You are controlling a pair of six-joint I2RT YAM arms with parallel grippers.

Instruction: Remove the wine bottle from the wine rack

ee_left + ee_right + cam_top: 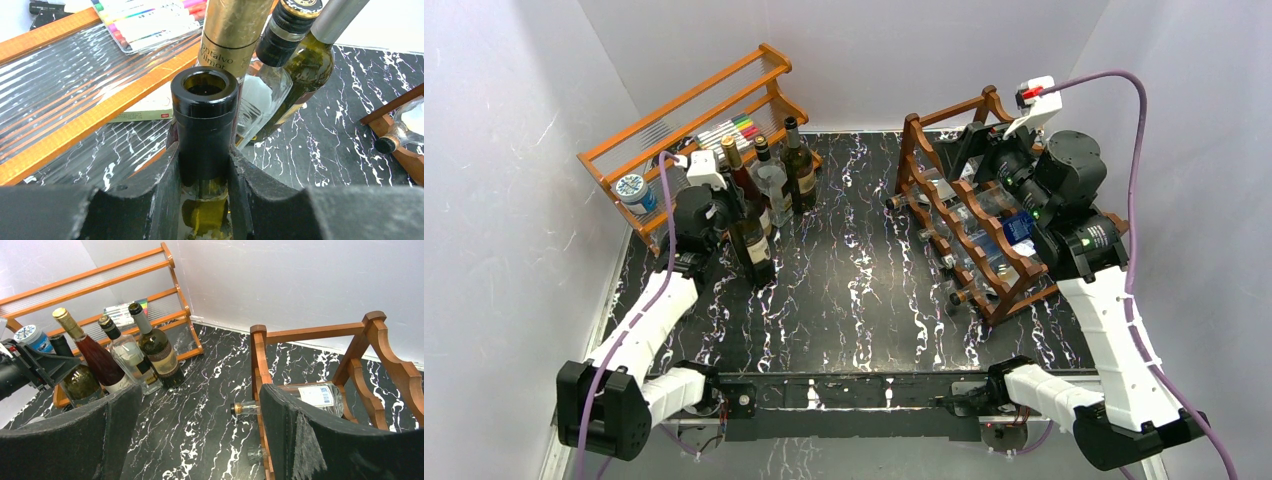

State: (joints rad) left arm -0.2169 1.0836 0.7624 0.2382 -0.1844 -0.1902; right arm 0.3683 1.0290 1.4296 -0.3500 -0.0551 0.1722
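Observation:
A dark green wine bottle stands upright at the left of the table, beside three other bottles. My left gripper is shut on its black-capped neck, and I cannot tell whether its base touches the table. The dark reddish-brown wine rack stands at the right, with clear bottles lying across its tiers. My right gripper hangs open and empty over the rack's left end, with a clear bottle just behind its right finger.
An orange wooden rack stands at the back left with a marker pack and a blue-lidded tin on it. Three bottles stand in front of it. White walls close in on three sides.

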